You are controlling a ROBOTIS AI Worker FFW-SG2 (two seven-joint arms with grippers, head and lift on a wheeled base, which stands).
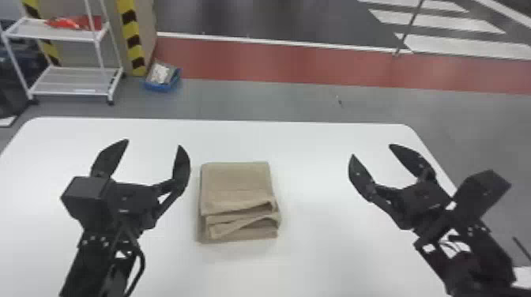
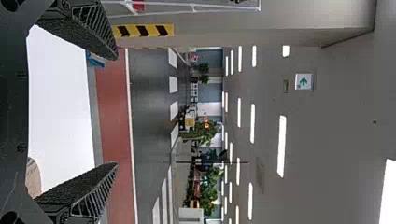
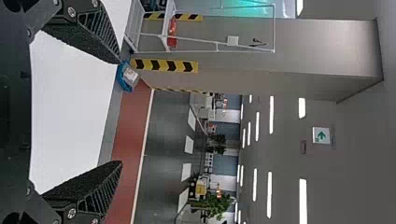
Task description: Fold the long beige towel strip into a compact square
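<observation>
Beige towel (image 1: 236, 187), folded square

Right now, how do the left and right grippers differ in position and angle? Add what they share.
In the head view, the left gripper is nearer the folded towel; the right gripper is farther off. The left gripper tilts slightly rightward, the right gripper more sharply leftward. Both are open and empty.
</observation>
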